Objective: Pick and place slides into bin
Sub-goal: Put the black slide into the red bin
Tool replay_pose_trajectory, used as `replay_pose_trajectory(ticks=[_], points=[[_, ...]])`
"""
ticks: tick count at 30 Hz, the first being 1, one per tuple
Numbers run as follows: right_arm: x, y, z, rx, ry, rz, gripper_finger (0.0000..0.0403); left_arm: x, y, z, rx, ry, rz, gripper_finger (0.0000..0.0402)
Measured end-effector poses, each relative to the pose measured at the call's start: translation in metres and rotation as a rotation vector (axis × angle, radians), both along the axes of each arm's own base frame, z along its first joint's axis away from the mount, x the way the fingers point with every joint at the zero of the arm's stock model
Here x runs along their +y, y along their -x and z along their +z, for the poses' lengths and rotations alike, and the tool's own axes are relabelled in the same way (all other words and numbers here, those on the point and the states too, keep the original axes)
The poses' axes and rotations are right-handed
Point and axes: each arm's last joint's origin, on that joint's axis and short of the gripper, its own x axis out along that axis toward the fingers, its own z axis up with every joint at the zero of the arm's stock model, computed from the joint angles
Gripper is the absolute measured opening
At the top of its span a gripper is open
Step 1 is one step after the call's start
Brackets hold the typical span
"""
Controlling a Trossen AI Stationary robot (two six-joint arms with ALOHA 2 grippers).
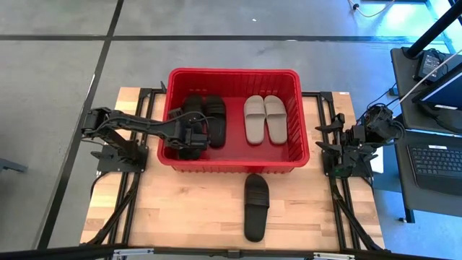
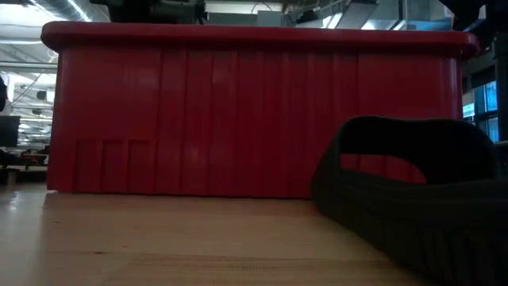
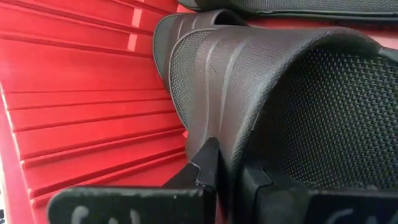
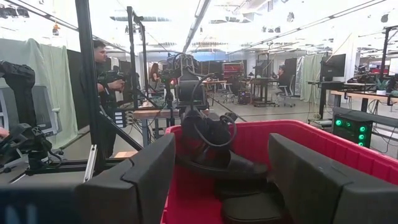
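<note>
The red bin (image 1: 234,76) stands at the table's far middle. Inside it a beige pair of slides (image 1: 264,119) lies at the right and black slides (image 1: 215,119) lie at the left. My left gripper (image 1: 189,142) reaches into the bin's near left corner, shut on one black slide (image 3: 249,74), which also shows in the right wrist view (image 4: 217,163) above the other black ones. Another black slide (image 1: 256,206) lies sole down on the table in front of the bin. My right gripper (image 1: 330,146) waits open at the table's right edge. My left gripper pinches the black slide's strap at its edge (image 3: 227,134). One finger (image 3: 205,165) is on the ribbed outer face and the other (image 3: 256,180) is under the strap on its textured inner face. The fingers slant down from the table's left. The slide hangs tilted inside the bin.
The bin's near wall (image 2: 238,119) rises high above the table. Bare wood shows left and right of the loose slide (image 2: 421,199). A desk with a laptop (image 1: 437,162) stands beyond the right edge, and people stand in the room behind (image 4: 102,68).
</note>
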Motion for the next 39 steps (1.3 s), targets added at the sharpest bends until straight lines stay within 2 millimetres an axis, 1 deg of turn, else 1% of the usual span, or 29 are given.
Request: replay_pose_trajectory(ticks=[4,6,8,15,19,22,27,35,39], points=[[0.000,0.000,0.000,0.000,0.001,0.000,0.0255,0.000,0.000,0.000,-0.003,0.000,0.004,0.0019],[0.000,0.000,0.000,0.000,0.001,0.000,0.0255,0.000,0.000,0.000,-0.007,0.006,0.007,0.0029],[0.000,0.000,0.000,0.000,0.001,0.000,0.0255,0.000,0.000,0.000,-0.008,0.018,0.010,0.0048],[0.000,0.000,0.000,0.001,0.003,-0.001,0.0255,0.000,0.000,-0.001,-0.010,0.033,0.015,0.0134],[0.000,0.000,0.000,0.001,0.003,-0.001,0.0255,0.000,0.001,0.000,0.002,0.036,0.016,0.0162],[0.000,0.000,0.000,0.000,0.000,0.000,0.0255,0.000,0.000,0.004,0.011,0.039,0.013,0.0169],[0.000,0.000,0.000,0.000,0.000,0.001,0.0255,0.000,-0.003,0.017,0.006,0.055,0.009,0.0171],[0.000,0.000,0.000,0.001,0.002,0.000,0.0255,-0.002,-0.006,0.027,0.004,0.138,-0.008,0.0171],[0.000,0.000,0.000,0.001,0.003,0.000,0.0255,-0.002,-0.009,0.042,-0.028,0.155,-0.006,0.0171]])
